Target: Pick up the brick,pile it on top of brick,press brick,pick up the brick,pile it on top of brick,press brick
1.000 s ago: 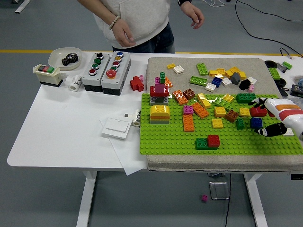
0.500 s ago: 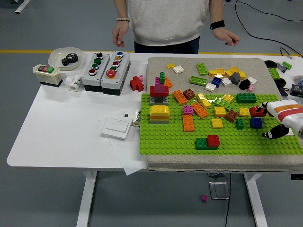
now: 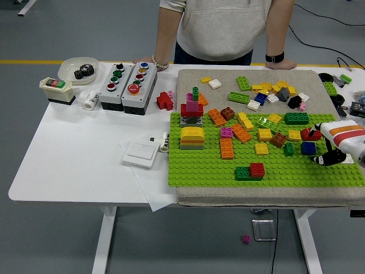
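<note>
A green baseplate [image 3: 205, 165] lies on a grey mat and carries several loose bricks. At its right edge, my right hand [image 3: 320, 147] reaches in, white-sleeved with black fingers spread. One finger [image 3: 312, 132] curls against a red brick [image 3: 311, 136]; the thumb [image 3: 326, 160] sits lower, just right of a blue brick [image 3: 308, 148]. Neither brick is lifted. A red brick on a green one [image 3: 251, 171] stands near the plate's front. A red, purple and green tower [image 3: 192, 109] and a yellow stack [image 3: 192, 137] stand at the left. My left arm is out of view.
More bricks lie scattered on the grey mat [image 3: 188, 77] behind the plate. Two button boxes [image 3: 128, 80], a bowl with a gear [image 3: 80, 69] and a white switch [image 3: 140, 154] sit to the left. A person leans on the far edge with both hands [image 3: 282, 63].
The person has stepped closer and set both hands on the table's far edge. My right hand's thumb has shifted slightly up and left toward the blue brick.
</note>
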